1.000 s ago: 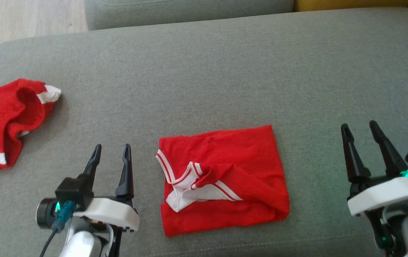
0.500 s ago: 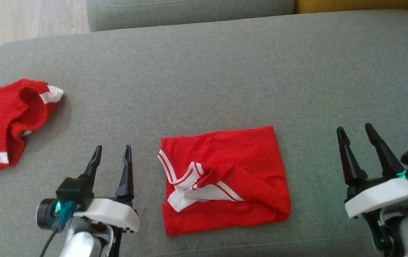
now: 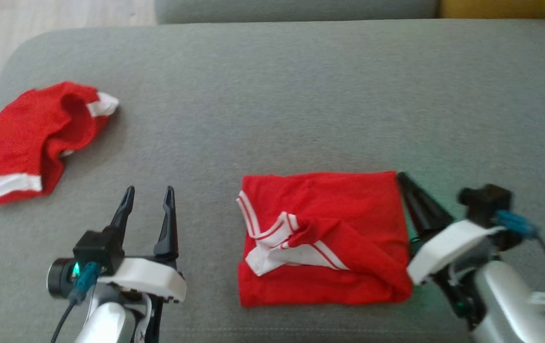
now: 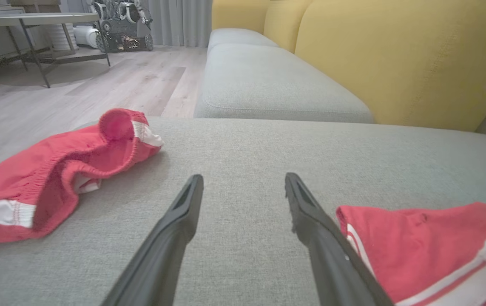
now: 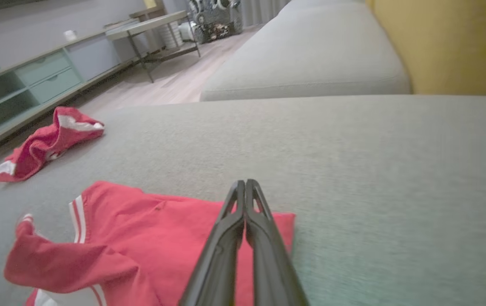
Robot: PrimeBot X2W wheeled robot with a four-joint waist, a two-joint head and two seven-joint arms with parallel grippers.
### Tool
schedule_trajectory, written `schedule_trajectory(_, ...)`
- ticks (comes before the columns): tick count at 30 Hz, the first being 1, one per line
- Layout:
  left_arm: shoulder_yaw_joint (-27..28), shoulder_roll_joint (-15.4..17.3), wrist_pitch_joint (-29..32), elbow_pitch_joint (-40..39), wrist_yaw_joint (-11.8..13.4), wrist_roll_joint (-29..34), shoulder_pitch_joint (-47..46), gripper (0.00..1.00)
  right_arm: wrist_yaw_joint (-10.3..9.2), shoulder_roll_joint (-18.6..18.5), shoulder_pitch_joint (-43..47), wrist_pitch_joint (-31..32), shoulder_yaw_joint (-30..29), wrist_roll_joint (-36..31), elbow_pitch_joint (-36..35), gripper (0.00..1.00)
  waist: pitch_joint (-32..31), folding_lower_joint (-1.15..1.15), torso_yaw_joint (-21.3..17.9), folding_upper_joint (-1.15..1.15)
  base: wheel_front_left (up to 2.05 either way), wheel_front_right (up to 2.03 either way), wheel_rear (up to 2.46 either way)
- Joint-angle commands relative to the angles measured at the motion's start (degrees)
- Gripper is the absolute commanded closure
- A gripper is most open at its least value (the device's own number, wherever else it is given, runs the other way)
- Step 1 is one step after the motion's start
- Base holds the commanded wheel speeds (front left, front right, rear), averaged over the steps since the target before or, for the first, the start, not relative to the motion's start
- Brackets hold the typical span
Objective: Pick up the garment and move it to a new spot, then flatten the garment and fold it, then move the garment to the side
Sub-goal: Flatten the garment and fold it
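Grey cushion (image 3: 301, 95): broad and flat, and it carries everything you are working with. The yellow backrest (image 4: 396, 63) stands behind the neighbouring cushion in the left wrist view.

Folded red garment (image 3: 344, 214): lies flat on the cushion toward its near edge, a little right of centre in the head view. It is roughly rectangular. A white-striped collar and a white-trimmed sleeve are turned up on top, toward its left side.

Red shorts (image 3: 29, 138): crumpled, with white bands. They sit at the cushion's far left by the rounded edge, well apart from the garment.

Your left gripper (image 3: 149, 190): low left, fingers spread apart over bare cushion. It sits between the shorts and the garment, about midway, with a clear gap to the garment's collar edge.

Your right gripper (image 3: 401, 177): fingers clenched tight together, lying along the garment's right edge with the tips at its far right corner. In the right wrist view the closed fingers cross the red cloth. You cannot tell whether any fabric is pinched.
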Motion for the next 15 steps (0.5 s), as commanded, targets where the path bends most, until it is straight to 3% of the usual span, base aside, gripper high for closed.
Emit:
schedule_trajectory(1,1.7,0.3,-0.6,-1.6,0.2,-0.2,-3.3,0.00,-0.04,-0.8,-2.9,-1.0,3.7,1.5,1.5,1.00,0.8,0.00,2.3,0.00,0.00,0.00,0.00)
schedule_trajectory(8,1.4,-1.2,-1.3,-0.6,-0.3,-0.5,-4.0,0.00,-0.04,-2.4,-6.3,-0.6,13.8,7.5,10.4,1.00,1.3,0.00,6.3,0.00,0.00,0.00,0.00)
schedule_trajectory(15,1.5,-1.8,-1.6,0.1,-0.5,-0.4,-3.4,0.00,-0.04,-4.7,-6.5,-0.4,21.8,14.1,11.0,1.00,0.8,0.00,7.3,0.00,0.00,0.00,0.00)
